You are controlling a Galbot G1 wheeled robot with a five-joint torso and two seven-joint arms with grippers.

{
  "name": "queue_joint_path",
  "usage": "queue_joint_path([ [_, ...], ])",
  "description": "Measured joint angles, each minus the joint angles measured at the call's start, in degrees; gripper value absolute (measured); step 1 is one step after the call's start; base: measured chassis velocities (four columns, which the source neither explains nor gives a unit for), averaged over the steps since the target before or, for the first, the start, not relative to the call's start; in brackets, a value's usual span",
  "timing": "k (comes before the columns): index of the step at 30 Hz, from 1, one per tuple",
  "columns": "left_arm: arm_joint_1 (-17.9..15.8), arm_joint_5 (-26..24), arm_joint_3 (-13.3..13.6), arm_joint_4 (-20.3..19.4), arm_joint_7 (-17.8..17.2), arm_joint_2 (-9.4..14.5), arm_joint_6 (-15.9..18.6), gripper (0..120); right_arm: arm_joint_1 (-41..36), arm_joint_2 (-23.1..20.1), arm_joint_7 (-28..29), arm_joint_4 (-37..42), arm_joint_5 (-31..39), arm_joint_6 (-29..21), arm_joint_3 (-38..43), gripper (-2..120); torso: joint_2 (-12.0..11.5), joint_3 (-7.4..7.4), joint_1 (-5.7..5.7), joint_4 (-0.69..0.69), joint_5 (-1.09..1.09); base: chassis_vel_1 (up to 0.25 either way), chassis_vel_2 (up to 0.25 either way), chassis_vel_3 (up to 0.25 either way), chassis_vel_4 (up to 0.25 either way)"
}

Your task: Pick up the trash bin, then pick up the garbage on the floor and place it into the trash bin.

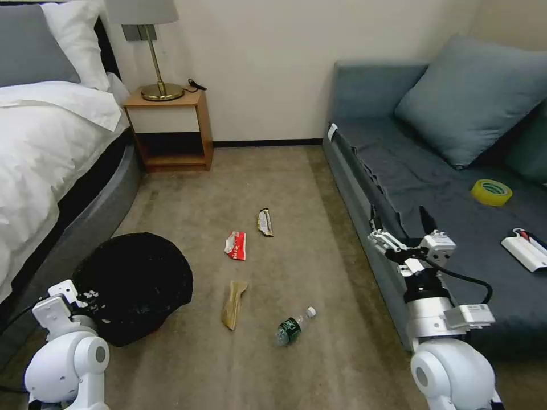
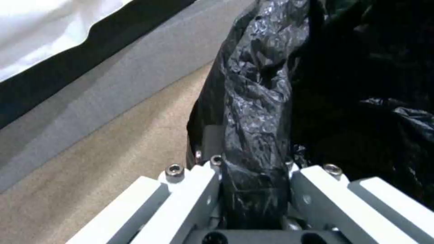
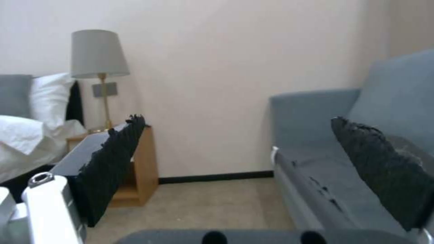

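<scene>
The trash bin [image 1: 137, 285], wrapped in its crinkled black bag [image 2: 257, 101], is at the lower left beside the bed. My left gripper [image 1: 91, 299] [image 2: 251, 159] is shut on its bag-covered rim. The garbage lies on the carpet in the middle of the room. There is a dark-and-gold wrapper [image 1: 265, 222], a red-and-white wrapper [image 1: 236, 245], a tan paper wrapper [image 1: 233, 304] and a small clear bottle [image 1: 294, 326] with a green label. My right gripper [image 1: 399, 219] [image 3: 244, 152] is open and holds nothing, raised at the sofa's front edge.
A bed [image 1: 45, 142] runs along the left, with a wooden nightstand [image 1: 169, 128] and lamp [image 1: 154, 51] at the back wall. The grey sofa [image 1: 456, 188] on the right carries a cushion, a yellow tape roll [image 1: 491, 192] and a white box [image 1: 527, 249].
</scene>
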Motion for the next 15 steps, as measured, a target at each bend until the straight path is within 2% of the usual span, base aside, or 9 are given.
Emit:
queue_joint_path([
  [2,-0.35,-0.12,-0.05,0.31,0.00,0.19,0.00,3,2.26,-1.94,-0.60,-1.88,-0.36,0.28,-1.94,100,0.00,0.00,0.00,0.00,0.00,0.000,0.000,0.000,0.000],
  [4,-0.70,-0.19,-0.05,0.62,0.00,0.31,0.00,3,5.52,-5.82,-2.07,-4.95,-0.85,0.62,-4.84,100,0.00,0.00,0.00,0.00,0.01,0.000,0.000,0.000,0.000],
  [5,-0.70,-0.19,-0.05,0.62,0.00,0.31,0.00,3,5.52,-5.82,-2.07,-4.95,-0.85,0.62,-4.84,100,0.00,0.00,0.00,0.00,0.01,0.000,0.000,0.000,0.000],
  [7,-0.87,-0.20,-0.07,0.93,0.05,0.37,0.00,3,9.28,-11.72,-5.22,-8.88,-0.51,1.99,-8.59,100,0.00,0.00,0.00,0.00,0.02,0.000,0.000,0.000,0.000],
  [8,-0.89,-0.20,-0.07,0.99,0.07,0.38,-0.01,3,9.96,-12.71,-5.78,-9.51,-0.40,2.15,-9.23,100,0.00,0.00,0.00,0.01,0.00,0.000,0.000,0.000,0.000],
  [9,-0.92,-0.18,-0.12,1.35,0.17,0.48,-0.13,3,14.48,-18.18,-8.59,-13.83,0.38,3.08,-14.21,100,0.00,0.00,0.00,0.02,0.00,0.000,0.000,0.000,0.000],
  [10,-0.92,-0.18,-0.12,1.35,0.17,0.48,-0.13,3,14.48,-18.18,-8.59,-13.83,0.38,3.08,-14.21,100,0.00,0.00,0.00,0.02,0.00,0.000,0.000,0.000,0.000],
  [14,-1.01,0.28,-0.51,2.07,0.26,0.35,-0.51,3,26.08,-24.87,-14.79,-23.06,0.82,3.99,-26.51,100,0.00,0.00,0.00,0.01,0.01,0.000,0.000,0.000,0.000],
  [15,-1.01,0.28,-0.51,2.07,0.26,0.35,-0.51,3,26.08,-24.87,-14.79,-23.06,0.82,3.99,-26.51,100,0.00,0.00,0.00,0.01,0.01,0.000,0.000,0.000,0.000],
])
